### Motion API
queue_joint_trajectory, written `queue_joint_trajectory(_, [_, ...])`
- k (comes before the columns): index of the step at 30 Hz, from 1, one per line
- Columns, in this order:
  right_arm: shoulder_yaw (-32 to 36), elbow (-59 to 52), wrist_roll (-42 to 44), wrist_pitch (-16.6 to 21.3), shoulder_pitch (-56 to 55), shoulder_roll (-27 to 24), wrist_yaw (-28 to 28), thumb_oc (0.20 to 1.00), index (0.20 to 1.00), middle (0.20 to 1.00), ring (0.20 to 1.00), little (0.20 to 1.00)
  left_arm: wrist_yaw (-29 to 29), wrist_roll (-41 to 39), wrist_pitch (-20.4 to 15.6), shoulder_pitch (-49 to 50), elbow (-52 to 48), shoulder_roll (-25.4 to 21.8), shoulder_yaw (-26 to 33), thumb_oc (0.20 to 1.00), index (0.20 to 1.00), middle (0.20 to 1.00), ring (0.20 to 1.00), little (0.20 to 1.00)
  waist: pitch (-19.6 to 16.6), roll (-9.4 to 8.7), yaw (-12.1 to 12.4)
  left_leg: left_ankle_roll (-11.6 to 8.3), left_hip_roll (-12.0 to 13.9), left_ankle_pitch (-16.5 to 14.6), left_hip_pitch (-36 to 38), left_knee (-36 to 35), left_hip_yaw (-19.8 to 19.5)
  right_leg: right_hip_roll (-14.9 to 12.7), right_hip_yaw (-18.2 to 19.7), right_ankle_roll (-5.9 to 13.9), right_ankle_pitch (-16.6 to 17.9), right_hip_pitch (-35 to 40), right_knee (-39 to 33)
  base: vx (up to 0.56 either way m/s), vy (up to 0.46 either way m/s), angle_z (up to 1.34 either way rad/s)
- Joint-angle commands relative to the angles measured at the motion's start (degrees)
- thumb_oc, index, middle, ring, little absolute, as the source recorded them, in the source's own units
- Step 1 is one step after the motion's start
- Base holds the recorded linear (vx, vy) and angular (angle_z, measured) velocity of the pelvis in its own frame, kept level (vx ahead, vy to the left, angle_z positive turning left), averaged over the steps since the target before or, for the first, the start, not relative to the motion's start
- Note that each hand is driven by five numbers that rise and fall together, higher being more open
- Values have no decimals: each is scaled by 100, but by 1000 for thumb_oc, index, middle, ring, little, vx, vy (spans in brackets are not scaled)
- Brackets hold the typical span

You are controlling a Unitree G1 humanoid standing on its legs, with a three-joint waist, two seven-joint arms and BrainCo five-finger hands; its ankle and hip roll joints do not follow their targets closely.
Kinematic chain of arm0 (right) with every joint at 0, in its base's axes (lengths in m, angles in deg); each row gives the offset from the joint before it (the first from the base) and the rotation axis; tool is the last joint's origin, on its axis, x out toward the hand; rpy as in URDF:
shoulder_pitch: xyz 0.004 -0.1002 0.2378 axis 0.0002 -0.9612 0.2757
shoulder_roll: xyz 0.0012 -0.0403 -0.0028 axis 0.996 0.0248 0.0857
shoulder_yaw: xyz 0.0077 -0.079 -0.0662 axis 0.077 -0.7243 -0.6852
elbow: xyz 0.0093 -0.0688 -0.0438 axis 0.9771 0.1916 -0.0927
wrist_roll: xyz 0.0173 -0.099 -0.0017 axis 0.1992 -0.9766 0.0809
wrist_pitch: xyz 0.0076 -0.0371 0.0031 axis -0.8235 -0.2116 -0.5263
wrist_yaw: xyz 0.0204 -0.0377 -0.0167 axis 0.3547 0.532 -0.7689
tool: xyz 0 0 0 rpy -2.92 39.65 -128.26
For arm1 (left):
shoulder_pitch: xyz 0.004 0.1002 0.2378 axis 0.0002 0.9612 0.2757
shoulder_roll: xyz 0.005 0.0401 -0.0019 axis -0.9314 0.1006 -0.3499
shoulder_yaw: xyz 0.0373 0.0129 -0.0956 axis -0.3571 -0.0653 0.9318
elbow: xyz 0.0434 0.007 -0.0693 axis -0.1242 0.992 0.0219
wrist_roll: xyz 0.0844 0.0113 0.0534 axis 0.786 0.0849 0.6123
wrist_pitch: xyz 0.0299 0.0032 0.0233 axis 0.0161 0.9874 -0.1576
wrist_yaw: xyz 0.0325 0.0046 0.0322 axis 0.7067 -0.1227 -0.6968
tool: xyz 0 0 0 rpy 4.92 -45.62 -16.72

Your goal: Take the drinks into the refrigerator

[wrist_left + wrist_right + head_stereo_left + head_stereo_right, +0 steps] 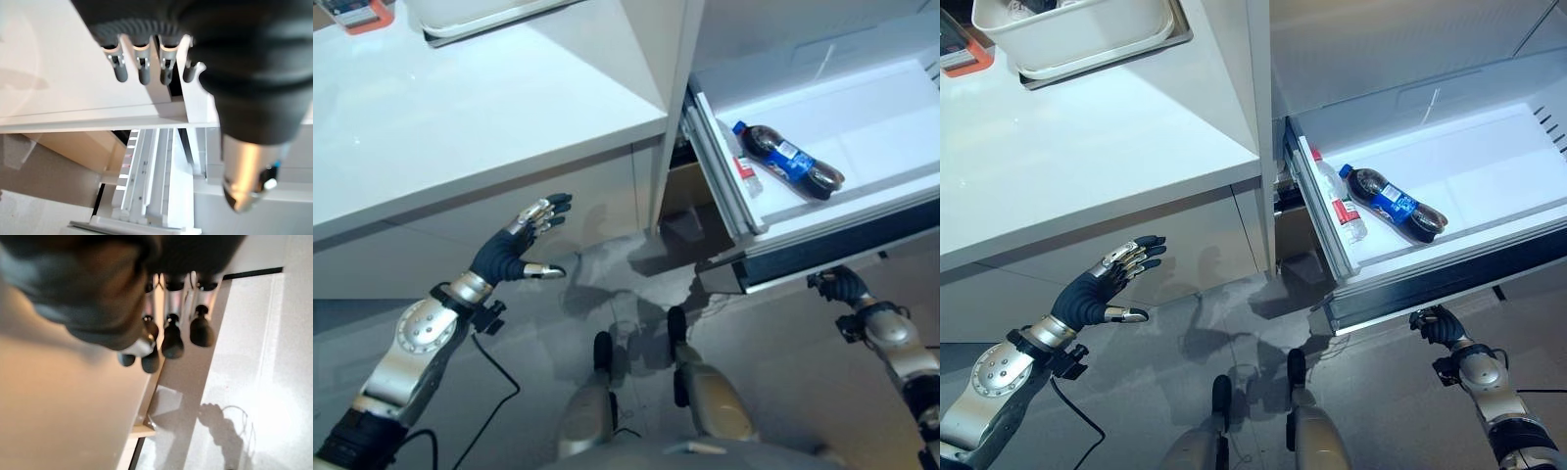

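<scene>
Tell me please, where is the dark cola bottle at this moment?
The dark cola bottle lies on its side in the open refrigerator drawer, on the robot's right, beside a clear water bottle at the drawer's left wall.

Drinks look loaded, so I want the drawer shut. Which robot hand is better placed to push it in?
Right. The right robot hand sits just below the open drawer's front edge. The left robot hand hangs open by the counter, well away.
</scene>
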Motion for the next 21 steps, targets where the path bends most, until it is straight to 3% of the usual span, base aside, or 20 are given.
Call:
queue_joint_trajectory(1, [-91,-241,13,143,487,-384,221,200,200,200,200,200,-32,-147,-375,10,-408,-68,42,1000,1000,1000,1000,1000,-260,-160,-16,393,-376,-46,-117,158,-92,-180,5,408,-900,-558,1511,0,0,0])
queue_joint_trajectory(13, [-555,-46,-19,41,1631,-574,343,200,200,200,200,200,-4,-242,-355,-4,-450,-93,44,1000,1000,1000,1000,1000,-234,-121,121,411,-402,4,-230,167,-109,-206,23,402,-867,-743,1590,-18,-2,0])
queue_joint_trajectory(21, [-1453,704,248,-154,3829,-960,576,200,200,200,200,200,-99,-334,-304,-88,-545,-191,-9,1000,1000,1000,1000,1000,-84,-86,394,363,-397,137,-432,160,-247,-239,-133,358,-889,-945,1759,-30,-26,5])
